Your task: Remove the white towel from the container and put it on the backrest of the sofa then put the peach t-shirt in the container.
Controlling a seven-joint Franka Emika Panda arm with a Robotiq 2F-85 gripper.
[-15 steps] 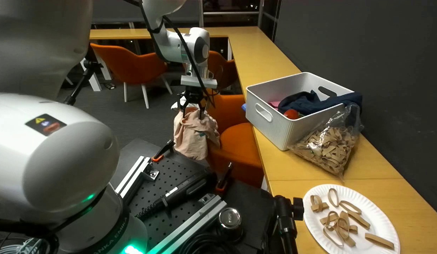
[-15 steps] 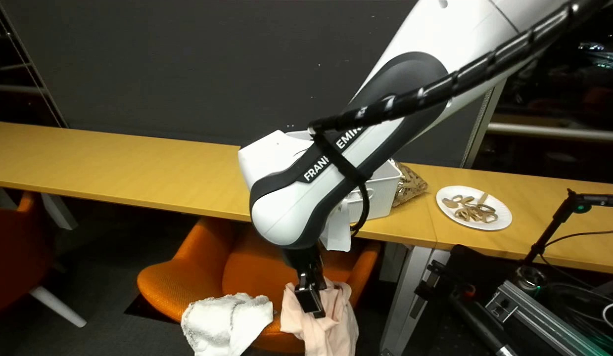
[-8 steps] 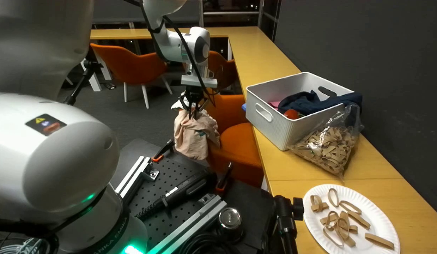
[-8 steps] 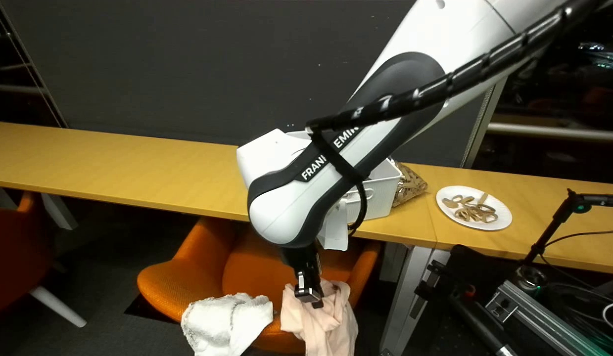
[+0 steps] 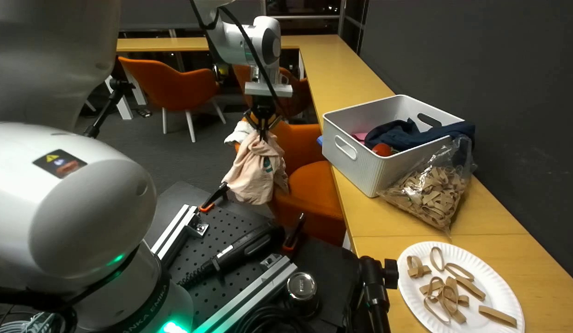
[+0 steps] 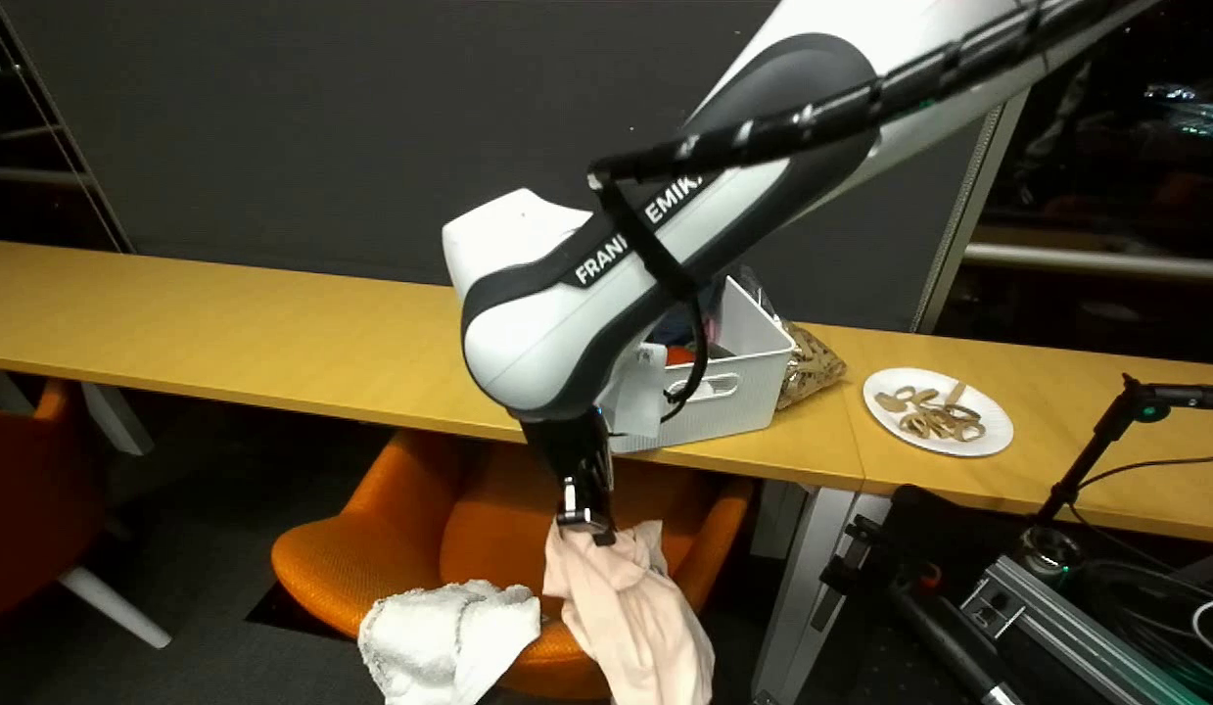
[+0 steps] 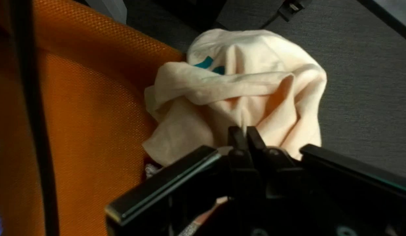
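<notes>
dark wall (image 6: pixel 322 117) at the back, long yellow table (image 6: pixel 224 323) running along it. white arm (image 6: pixel 528 348) reaches down in front of the table. orange chair (image 6: pixel 371 548) partly under the table edge. white box (image 5: pixel 374 173) upright on the table, close to the edge, open side up. peach shirt (image 6: pixel 630 617) outside the box, low at the chair's rim; cannot tell whether it touches the chair. top end drawn to a peak, pointing up; long axis steep, in an exterior view running from the peak down to lower right, lower end out of view. in the wrist view its folds fan out ahead of the pinch, some over the chair's orange edge. white towel (image 6: pixel 449 636) draped over the same rim, just beside the shirt, a strip of chair showing between. clear bag (image 5: pixel 429 189) leaning on the box. white paper plate (image 5: pixel 494 284) flat on the table, near the bag. navy cloth (image 5: pixel 402 136) in the box, one end over its rim. black gripper (image 7: pixel 244 134) points down above the shirt; fingers (image 7: pixel 235 139) nearly together, pinching a fold of the shirt's top. round red thing (image 5: pixel 382 149) in the box by the navy cloth. tan bands (image 5: pixel 497 316) loose on the plate, more inside the bag. teal print (image 5: pixel 268 165) on the shirt, its body sloping down to lower left in an exterior view.
</notes>
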